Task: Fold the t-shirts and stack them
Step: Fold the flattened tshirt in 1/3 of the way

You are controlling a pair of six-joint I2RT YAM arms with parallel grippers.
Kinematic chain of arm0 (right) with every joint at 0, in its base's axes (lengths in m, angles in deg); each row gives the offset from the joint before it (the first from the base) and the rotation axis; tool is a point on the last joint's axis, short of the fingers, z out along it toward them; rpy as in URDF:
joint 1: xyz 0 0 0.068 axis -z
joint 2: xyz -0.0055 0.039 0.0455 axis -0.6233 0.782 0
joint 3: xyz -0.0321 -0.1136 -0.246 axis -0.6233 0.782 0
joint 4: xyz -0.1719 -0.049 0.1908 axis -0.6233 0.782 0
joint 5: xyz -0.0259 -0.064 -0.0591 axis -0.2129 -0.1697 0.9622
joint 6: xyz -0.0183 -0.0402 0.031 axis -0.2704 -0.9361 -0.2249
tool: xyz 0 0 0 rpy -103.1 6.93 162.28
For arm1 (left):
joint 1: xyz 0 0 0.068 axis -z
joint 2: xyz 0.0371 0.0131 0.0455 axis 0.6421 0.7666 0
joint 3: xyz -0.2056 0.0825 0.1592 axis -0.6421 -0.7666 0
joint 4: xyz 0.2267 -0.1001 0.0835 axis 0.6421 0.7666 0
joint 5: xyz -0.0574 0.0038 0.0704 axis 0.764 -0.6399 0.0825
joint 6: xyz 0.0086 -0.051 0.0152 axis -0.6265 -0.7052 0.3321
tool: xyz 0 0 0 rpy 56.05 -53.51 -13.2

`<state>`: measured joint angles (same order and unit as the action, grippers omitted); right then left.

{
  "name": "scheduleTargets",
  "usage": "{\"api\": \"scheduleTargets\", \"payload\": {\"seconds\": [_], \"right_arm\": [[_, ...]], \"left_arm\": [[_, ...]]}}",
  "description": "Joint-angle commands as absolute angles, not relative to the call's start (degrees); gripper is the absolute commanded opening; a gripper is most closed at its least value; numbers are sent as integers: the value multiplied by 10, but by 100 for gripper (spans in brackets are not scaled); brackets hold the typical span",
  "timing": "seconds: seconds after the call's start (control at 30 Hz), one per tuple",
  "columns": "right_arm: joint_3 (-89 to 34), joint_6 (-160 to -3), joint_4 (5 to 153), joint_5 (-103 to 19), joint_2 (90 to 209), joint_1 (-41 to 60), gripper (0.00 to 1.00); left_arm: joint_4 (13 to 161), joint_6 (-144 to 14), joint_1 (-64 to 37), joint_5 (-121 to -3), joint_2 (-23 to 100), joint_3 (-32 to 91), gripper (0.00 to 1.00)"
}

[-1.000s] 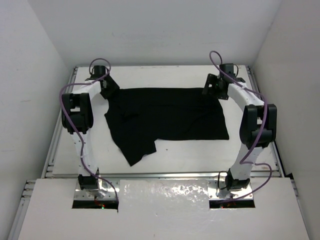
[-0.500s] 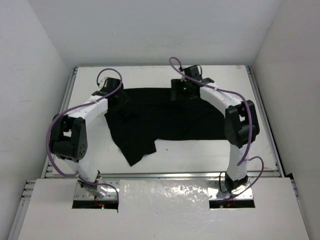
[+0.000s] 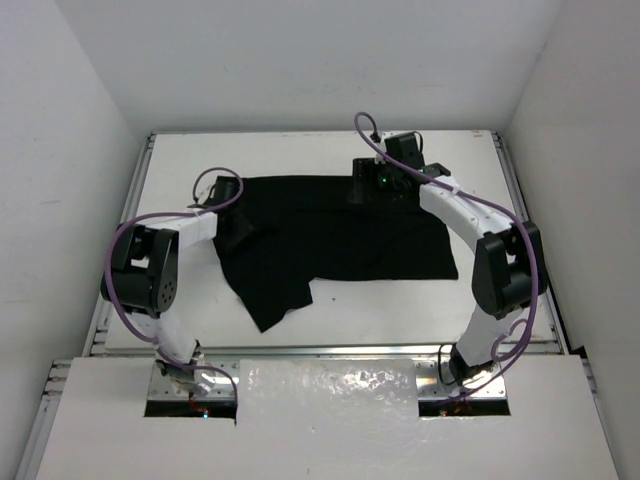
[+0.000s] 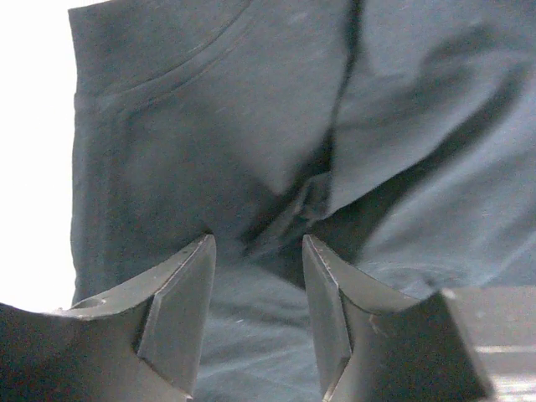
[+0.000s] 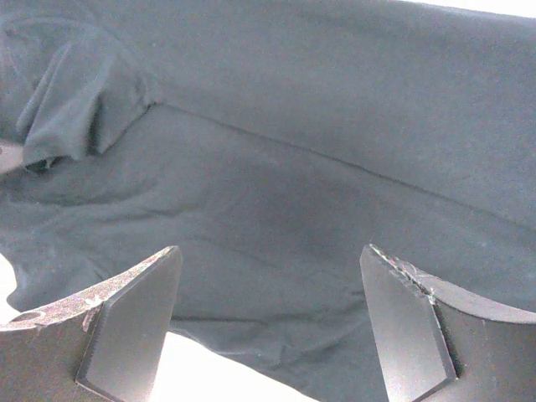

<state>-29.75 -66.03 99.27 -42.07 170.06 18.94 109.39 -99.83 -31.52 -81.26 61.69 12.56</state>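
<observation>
The black t-shirt [image 3: 340, 235] lies spread over the middle of the white table, with one flap reaching toward the near edge. My left gripper [image 3: 236, 228] hovers low over its left part. In the left wrist view the left gripper [image 4: 255, 243] has its jaws partly apart over the t-shirt [image 4: 251, 126], a raised crease [image 4: 310, 201] just ahead of the tips, nothing pinched. My right gripper [image 3: 364, 192] is at the shirt's far edge. In the right wrist view the right gripper [image 5: 270, 251] stands wide open above the t-shirt [image 5: 318, 167], near a sleeve [image 5: 75, 109].
The white table [image 3: 500, 290] is boxed in by white walls on the left, right and back. A metal rail [image 3: 330, 350] runs along its near edge, with a white panel [image 3: 330, 420] between the arm bases. Purple cables [image 3: 120, 300] loop off both arms.
My left gripper came from the far left corner down onto the shirt's left part, and its jaws narrowed. My right gripper swung from the far right corner to the middle of the far edge.
</observation>
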Motion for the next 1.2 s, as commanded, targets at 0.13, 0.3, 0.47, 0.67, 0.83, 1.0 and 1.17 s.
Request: {"api": "scheduleTargets", "payload": {"seconds": [0.13,0.3,0.47,0.67,0.83,1.0,1.17], "right_arm": [[-291,-672,983,-435,1675,187,85],[-293,-676,988,-434,1674,183,85],[-293,-677,992,-429,1672,181,85],[-307,-677,1005,-443,1689,176,85],[-373,-706,1057,-485,1760,138,86],[-400,-684,1040,-483,1810,72,85],[-405,-610,945,-535,1865,28,82]], "left_arm": [[1024,-989,-334,-790,619,126,20],[1010,-983,-341,-770,613,130,10],[1023,-983,-342,-769,603,137,0],[1053,-1032,-363,-863,502,96,0],[1057,-1035,-377,-869,502,90,0],[1039,-1032,-382,-853,520,77,0],[1017,-1024,-383,-828,540,62,0]]}}
